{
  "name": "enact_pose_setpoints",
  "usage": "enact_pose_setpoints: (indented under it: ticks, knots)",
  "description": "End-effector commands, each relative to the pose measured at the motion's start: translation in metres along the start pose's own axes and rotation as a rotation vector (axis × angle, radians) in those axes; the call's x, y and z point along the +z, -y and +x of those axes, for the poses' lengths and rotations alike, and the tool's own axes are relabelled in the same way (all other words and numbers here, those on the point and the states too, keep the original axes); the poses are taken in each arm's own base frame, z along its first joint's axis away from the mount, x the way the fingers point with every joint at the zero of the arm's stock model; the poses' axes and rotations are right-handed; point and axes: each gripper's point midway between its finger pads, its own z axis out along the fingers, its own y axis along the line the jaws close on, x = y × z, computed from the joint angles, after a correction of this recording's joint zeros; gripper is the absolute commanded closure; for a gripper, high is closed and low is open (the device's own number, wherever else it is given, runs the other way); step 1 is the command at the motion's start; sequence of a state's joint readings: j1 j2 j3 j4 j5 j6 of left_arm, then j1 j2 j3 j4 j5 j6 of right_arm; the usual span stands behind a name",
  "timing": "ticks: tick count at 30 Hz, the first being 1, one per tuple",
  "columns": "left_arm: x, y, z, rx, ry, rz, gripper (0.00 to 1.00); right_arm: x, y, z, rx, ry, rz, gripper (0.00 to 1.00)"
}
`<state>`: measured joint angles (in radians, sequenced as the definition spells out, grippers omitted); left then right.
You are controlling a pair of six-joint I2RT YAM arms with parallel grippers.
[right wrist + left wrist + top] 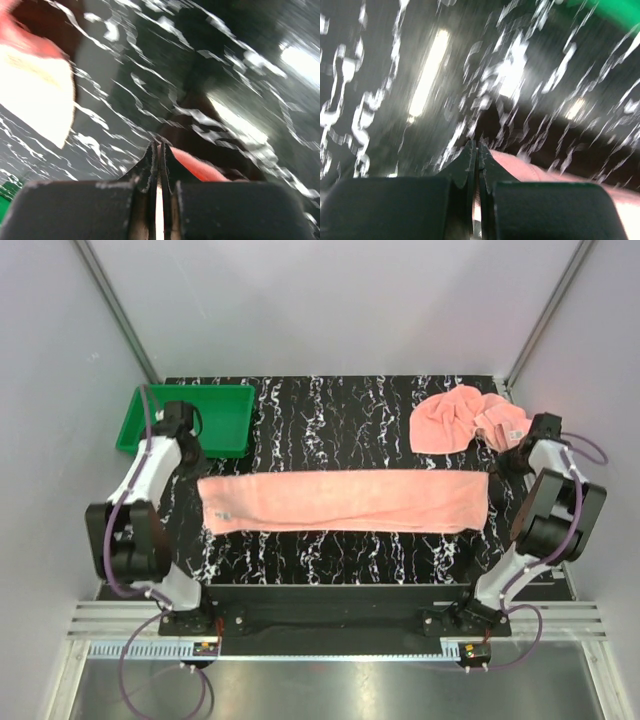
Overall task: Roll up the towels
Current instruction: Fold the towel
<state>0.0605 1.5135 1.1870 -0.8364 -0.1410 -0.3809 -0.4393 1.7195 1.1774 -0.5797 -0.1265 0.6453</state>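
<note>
The left gripper (186, 447) sits low at the left side of the table (330, 420) in the top view, between a green tray (225, 405) and the left end of a long towel (345, 501); its fingers cannot be made out from here. The long towel is held up between the grippers in a folded strip over the middle of the table, with a small white label (222, 515) near its left end. The right gripper (506, 462) holds the strip's right end, beside a bunched towel (460, 420) at the far right corner. The left wrist view is blurred. It shows the left gripper (476, 148) with its jaws pressed together on the long towel's edge, the rest of it just beyond on the right, and the tray (615, 10) in the upper corner. The right wrist view, also blurred, shows the right gripper (159, 150) likewise closed on the long towel, pink cloth just past its tips and more at the upper left.
</note>
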Motion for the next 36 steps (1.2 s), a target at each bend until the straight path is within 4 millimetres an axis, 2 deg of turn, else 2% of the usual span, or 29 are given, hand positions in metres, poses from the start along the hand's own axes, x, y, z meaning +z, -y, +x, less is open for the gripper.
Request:
enact_pose_setpoints:
  ticks: [1,3,5,6,7,8,9,10,11,12,13,14,15,16,17,18,21,24,25,27,29,32,33,34,35,36]
  knots:
    - [-0.004,0.018,-0.053,-0.012,0.108,0.057,1.00,-0.003,-0.046,-0.035,-0.052,0.091,-0.091,1.00]
    - [-0.008,0.020,-0.057,-0.017,0.121,0.066,1.00,-0.015,-0.054,-0.044,-0.069,0.118,-0.104,1.00]
    - [-0.023,0.018,-0.059,-0.017,0.159,0.077,1.00,-0.029,-0.053,-0.046,-0.082,0.145,-0.098,1.00]
    - [-0.026,0.015,-0.051,-0.012,0.159,0.080,1.00,-0.050,-0.056,-0.049,-0.096,0.188,-0.122,1.00]
    - [-0.045,0.012,-0.051,-0.015,0.208,0.097,1.00,-0.061,-0.056,-0.047,-0.099,0.206,-0.135,1.00]
    - [-0.055,0.010,-0.047,-0.012,0.233,0.114,1.00,-0.067,-0.048,-0.037,-0.100,0.200,-0.130,1.00]
    - [-0.064,0.008,-0.042,-0.016,0.255,0.126,1.00,-0.096,-0.050,-0.036,-0.107,0.255,-0.170,1.00]
    - [-0.084,0.002,-0.033,-0.026,0.309,0.154,1.00,-0.102,-0.041,-0.026,-0.107,0.255,-0.169,1.00]
    - [-0.094,0.003,-0.029,-0.036,0.333,0.182,1.00,-0.114,-0.037,-0.019,-0.103,0.265,-0.173,1.00]
    - [-0.104,0.005,-0.023,-0.038,0.351,0.222,1.00,-0.145,-0.036,-0.017,-0.105,0.334,-0.212,1.00]
    - [-0.111,0.004,-0.013,-0.040,0.364,0.249,1.00,-0.154,-0.029,-0.009,-0.100,0.346,-0.215,1.00]
    - [-0.136,0.003,-0.010,-0.046,0.432,0.296,1.00,-0.167,-0.021,-0.002,-0.094,0.361,-0.211,1.00]
    - [-0.148,0.002,-0.005,-0.050,0.462,0.317,1.00,-0.197,-0.017,0.000,-0.091,0.440,-0.238,1.00]
    - [-0.155,-0.003,0.003,-0.056,0.466,0.319,1.00,-0.208,-0.012,0.006,-0.088,0.457,-0.250,1.00]
    - [-0.175,-0.007,0.008,-0.064,0.522,0.343,1.00,-0.218,-0.006,0.014,-0.088,0.463,-0.255,1.00]
    - [-0.183,-0.011,0.014,-0.069,0.540,0.348,1.00,-0.239,0.004,0.015,-0.073,0.538,-0.250,1.00]
    - [-0.202,-0.033,0.035,-0.098,0.602,0.314,1.00,-0.262,0.031,0.024,-0.040,0.602,-0.188,1.00]
    - [-0.205,-0.052,0.050,-0.124,0.636,0.257,1.00,-0.264,0.053,0.031,-0.035,0.631,-0.126,1.00]
    - [-0.203,-0.056,0.053,-0.125,0.632,0.240,1.00,-0.258,0.059,0.033,-0.031,0.623,-0.100,1.00]
    - [-0.188,-0.059,0.056,-0.115,0.600,0.202,1.00,-0.246,0.063,0.030,-0.014,0.606,-0.058,1.00]
    - [-0.172,-0.054,0.055,-0.115,0.533,0.187,1.00,-0.228,0.058,0.024,0.000,0.582,-0.052,1.00]
    - [-0.138,-0.037,0.043,-0.089,0.420,0.184,0.96,-0.179,0.041,0.018,-0.002,0.464,-0.048,1.00]
    - [-0.126,-0.035,0.039,-0.085,0.387,0.162,0.96,-0.150,0.038,0.020,-0.007,0.373,-0.022,1.00]
    - [-0.093,-0.030,0.034,-0.066,0.300,0.120,0.96,-0.134,0.034,0.017,0.000,0.355,-0.022,1.00]
    - [-0.078,-0.029,0.032,-0.061,0.259,0.097,0.98,-0.106,0.033,0.021,0.012,0.277,0.002,1.00]
    - [-0.062,-0.028,0.026,-0.063,0.222,0.074,0.99,-0.092,0.031,0.022,0.013,0.247,0.001,1.00]
